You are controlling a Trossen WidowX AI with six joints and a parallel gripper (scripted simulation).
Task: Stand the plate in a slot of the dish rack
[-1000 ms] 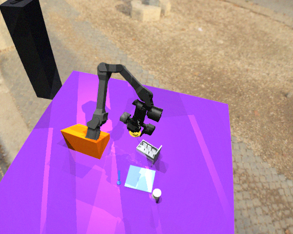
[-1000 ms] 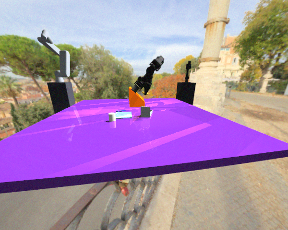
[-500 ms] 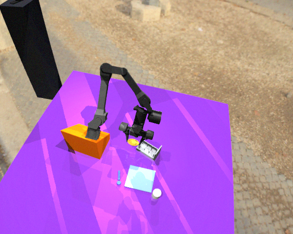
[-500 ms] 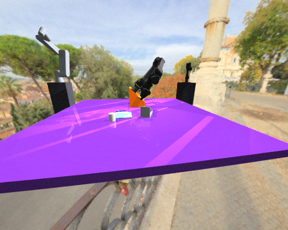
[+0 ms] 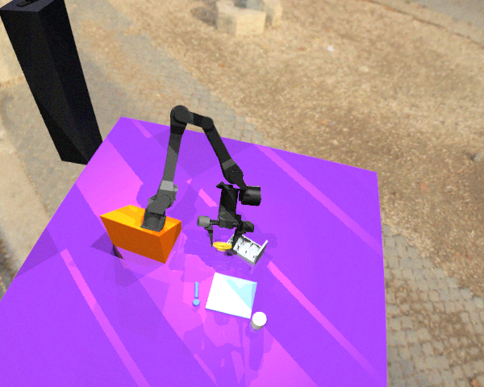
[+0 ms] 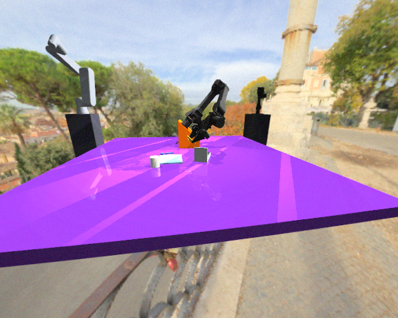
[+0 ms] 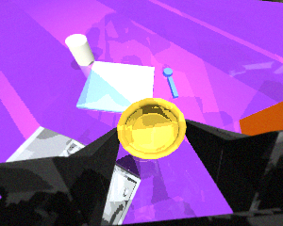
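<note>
Under the gripper [image 5: 222, 239] spreads a glossy purple table top [image 5: 317, 216], streaked with paler bands of reflected light. Outdoor setting: sandy ground and paving beyond the table edges, trees, a stone column [image 6: 292, 75] and city rooftops behind in the exterior view. Two black pedestals stand at the table's far corners; the left one [image 6: 84, 136] carries a grey bracket.

Arm rises from an orange base block [image 5: 139, 233], folds at the elbow, and points the gripper down toward the table. Gripper is clenched on the plate [image 7: 151, 127]: a small yellow-gold dish, glossy, gripped at opposite rim edges between the two dark fingers. From the wrist view the plate's hollow face looks back at the camera. From the top view the plate hangs off the table, just beside the near-left corner of the dish rack [image 5: 248, 247].

Dish rack: grey-white, open-topped, one taller end wall, low rails inside. No plate in it; its slots show only mottled grey. In the wrist view it sits below and to the left of the held plate.

Further out past the gripper: a pale blue-white square mat [image 5: 231, 294], a slim blue spoon-like tool [image 5: 196, 293] just beside its right edge, a white cylindrical cup [image 5: 258, 319] at its outer corner. Cup contents not visible.
</note>
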